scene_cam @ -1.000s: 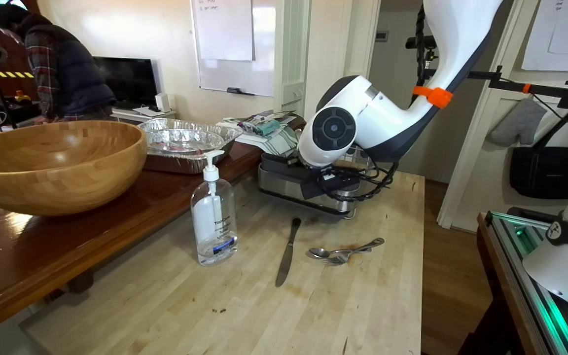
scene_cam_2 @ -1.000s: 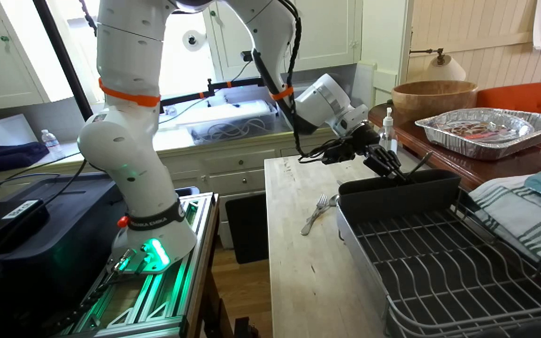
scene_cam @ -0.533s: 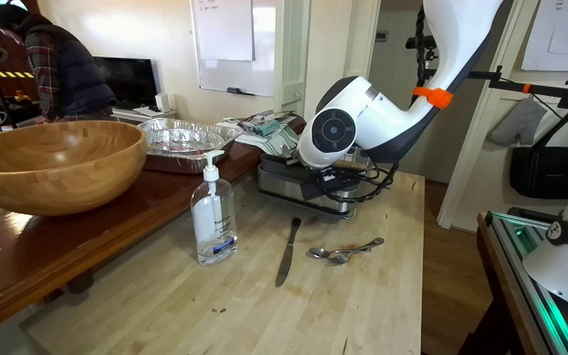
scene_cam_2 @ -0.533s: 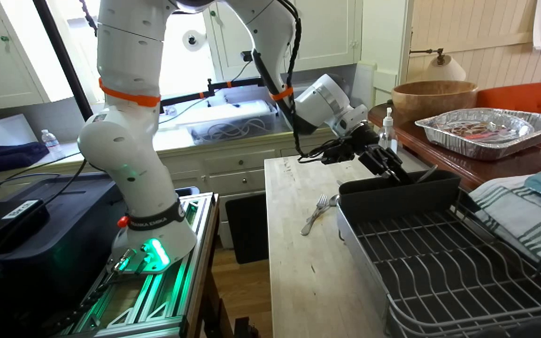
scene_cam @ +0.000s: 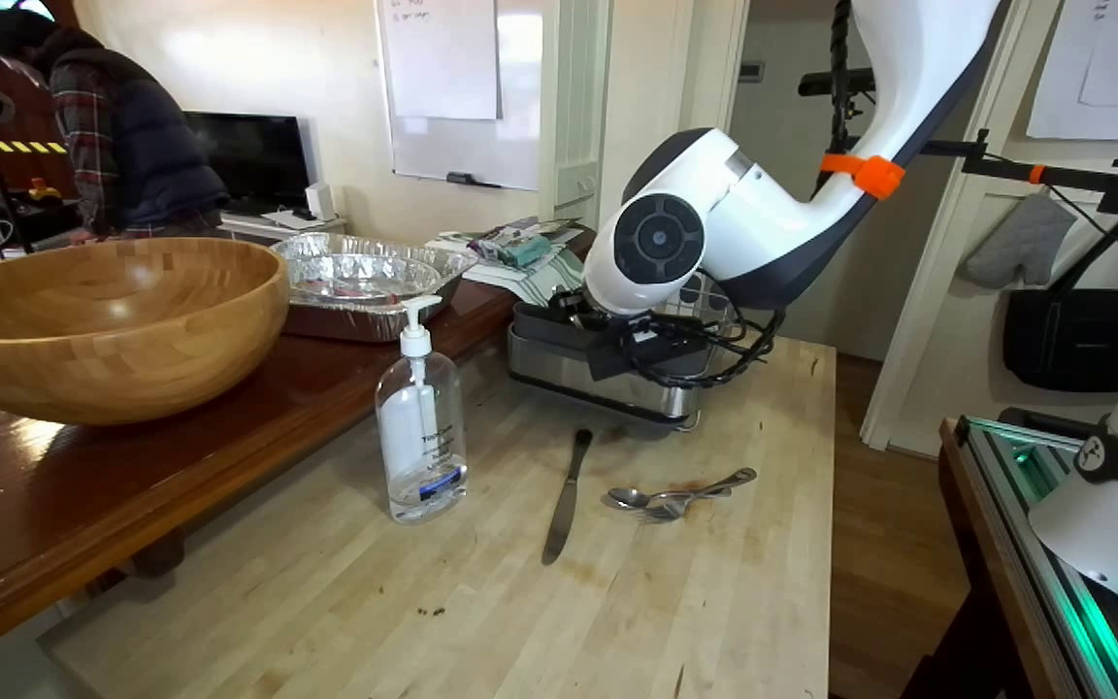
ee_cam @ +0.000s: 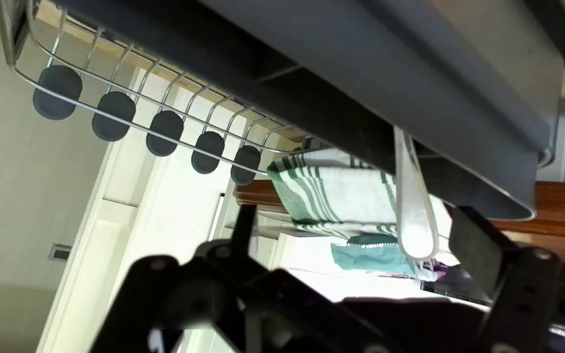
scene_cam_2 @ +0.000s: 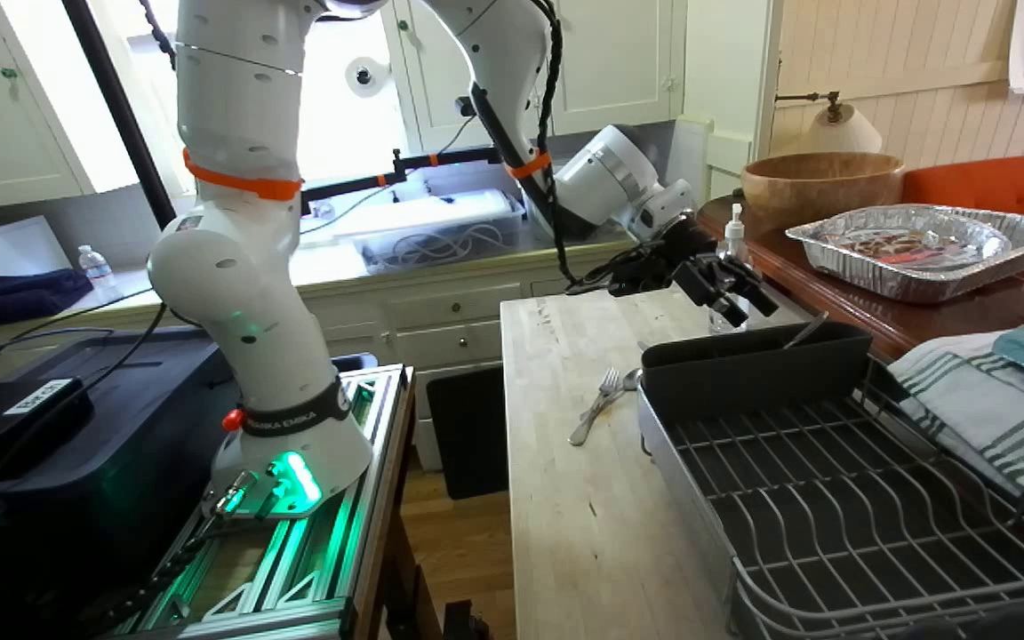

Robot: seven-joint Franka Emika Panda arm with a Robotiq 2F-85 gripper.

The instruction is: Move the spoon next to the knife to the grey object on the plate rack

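My gripper (scene_cam_2: 754,311) is open above the grey holder (scene_cam_2: 756,378) at the end of the plate rack (scene_cam_2: 685,493). Out of that holder leans a silvery utensil handle (scene_cam_2: 807,330); its head is hidden inside, so I cannot tell whether it is a spoon. In the wrist view the handle (ee_cam: 415,215) appears between my spread fingers, nearer the right one, with a gap to both. On the table a long knife (scene_cam: 567,500) lies flat. To its right in that exterior view, a spoon (scene_cam: 629,498) and a fork (scene_cam: 668,510) lie crossed.
A pump soap bottle (scene_cam: 421,437) stands on the table left of the knife. Beyond the raised wooden counter edge are a large wooden bowl (scene_cam: 113,330) and foil trays (scene_cam: 365,272). A striped towel (scene_cam_2: 992,409) lies beside the rack.
My gripper has opened, let go of the utensil, and lifted away from the holder. The handle has sunk lower into the holder and leans there. The knife, spoon and fork have not moved.
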